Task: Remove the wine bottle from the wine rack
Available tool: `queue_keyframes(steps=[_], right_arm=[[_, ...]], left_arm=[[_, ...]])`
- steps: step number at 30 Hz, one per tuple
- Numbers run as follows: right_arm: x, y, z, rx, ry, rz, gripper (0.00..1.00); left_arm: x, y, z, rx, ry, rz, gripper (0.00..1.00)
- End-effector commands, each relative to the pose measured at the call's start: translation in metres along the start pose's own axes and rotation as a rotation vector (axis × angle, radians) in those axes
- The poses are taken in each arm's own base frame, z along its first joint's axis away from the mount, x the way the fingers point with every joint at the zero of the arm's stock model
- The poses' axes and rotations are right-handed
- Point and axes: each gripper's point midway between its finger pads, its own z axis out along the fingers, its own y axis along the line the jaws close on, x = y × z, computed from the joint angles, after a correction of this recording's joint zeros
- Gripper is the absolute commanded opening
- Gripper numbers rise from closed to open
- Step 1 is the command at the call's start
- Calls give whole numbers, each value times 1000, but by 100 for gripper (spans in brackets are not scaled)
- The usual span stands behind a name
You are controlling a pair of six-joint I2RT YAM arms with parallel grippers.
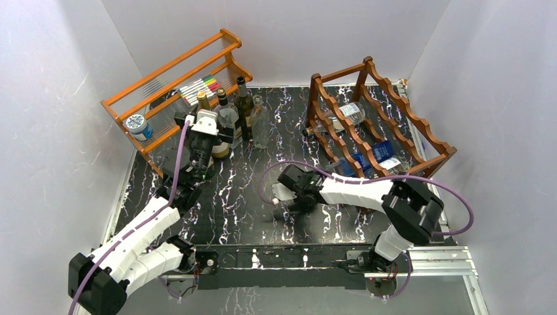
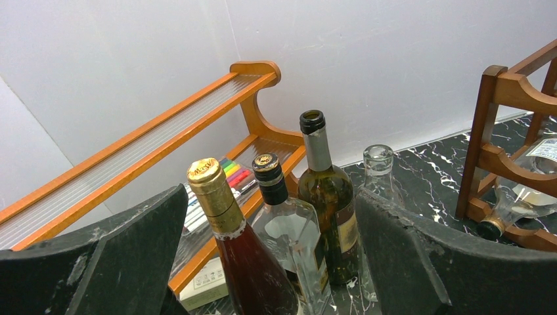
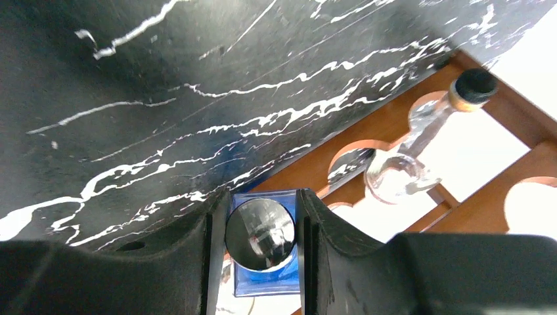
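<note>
Pinching silver-capped blue wine bottle (image 3: 259, 280): right hand (image 3: 261, 220).

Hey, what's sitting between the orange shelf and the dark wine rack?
Four upright bottles stand in a row beside the orange shelf; past them, bare marble table runs to the wine rack. The top view shows it best.

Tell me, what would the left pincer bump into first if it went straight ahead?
Probably the gold-topped bottle, which stands nearest, right between the open left pincer's fingers, though depth is unclear.
</note>
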Motion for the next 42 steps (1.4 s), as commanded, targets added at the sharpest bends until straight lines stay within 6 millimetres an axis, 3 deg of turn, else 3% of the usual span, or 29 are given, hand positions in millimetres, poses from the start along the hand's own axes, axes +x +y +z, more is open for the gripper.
queue_keyframes(steps=[1,5,10,17,19,26,30,35,42], right_arm=[[-47,-37,-44,63,-204,45,23],[-86,-31,-73,4,-338,30,16],[-117,-55,-114,85,-512,77,15],[-137,-97,-189,124,-752,261,0],[-140,-109,-208,133,-812,311,0],[-152,-153,-249,203,-932,466,0],[-155,-182,-261,281,-978,519,0],[-159,-215,-256,315,-1064,618,0],[-163,-279,-250,269,-1345,861,0]], left_arm=[[-12,3,0,-14,-39,-13,98],[-12,5,0,-18,-40,-9,98],[-12,6,-1,-27,-38,-1,98],[-13,8,-1,-35,-37,5,98],[-14,9,-1,-38,-39,4,98],[-15,10,-2,-39,-40,-1,98],[-20,13,-3,-48,-48,-4,98],[-23,17,-6,-63,-54,0,98],[-34,36,-14,-139,-80,8,98]])
